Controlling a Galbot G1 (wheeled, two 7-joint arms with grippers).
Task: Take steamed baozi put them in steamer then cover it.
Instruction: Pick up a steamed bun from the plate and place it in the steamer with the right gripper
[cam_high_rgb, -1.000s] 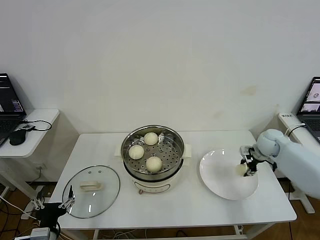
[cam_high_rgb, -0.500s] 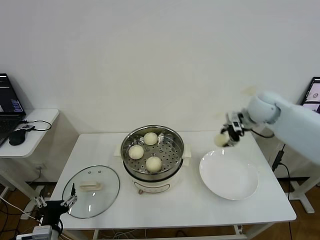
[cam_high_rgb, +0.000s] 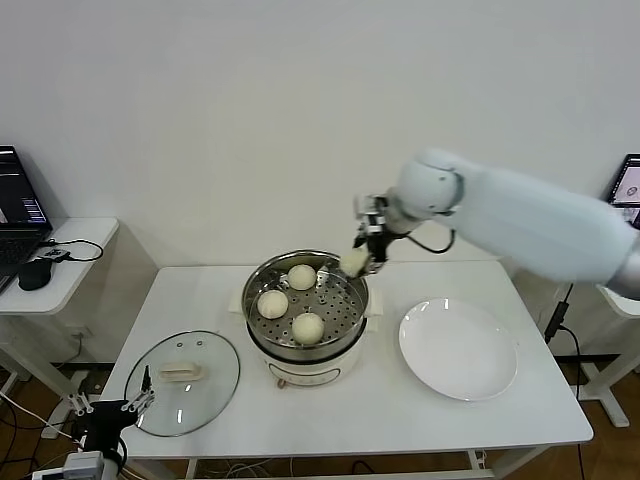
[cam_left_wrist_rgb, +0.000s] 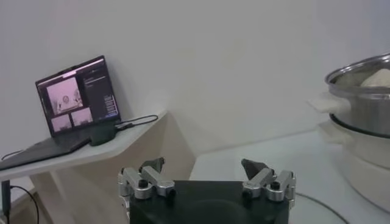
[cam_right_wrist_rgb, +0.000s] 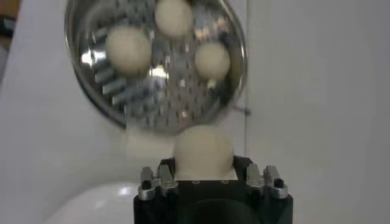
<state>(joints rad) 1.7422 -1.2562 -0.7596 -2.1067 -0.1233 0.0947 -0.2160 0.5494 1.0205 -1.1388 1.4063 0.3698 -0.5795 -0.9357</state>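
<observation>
Right gripper (cam_high_rgb: 362, 258) clenched on fourth pale cream-white round dough bun (cam_high_rgb: 354, 262), above far right rim of shiny steel perforated steamer basket (cam_high_rgb: 340, 300); three buns inside. Next: lower into bare patch, release. Left gripper (cam_left_wrist_rgb: 207, 181) open, idle near round clear glass lid (cam_high_rgb: 183, 381)

So the right gripper (cam_high_rgb: 366, 252) lifts the last baozi (cam_high_rgb: 354, 262) off the white plate (cam_high_rgb: 458, 350), swings it across, and now holds it above the steamer (cam_high_rgb: 305, 305) rim.
</observation>
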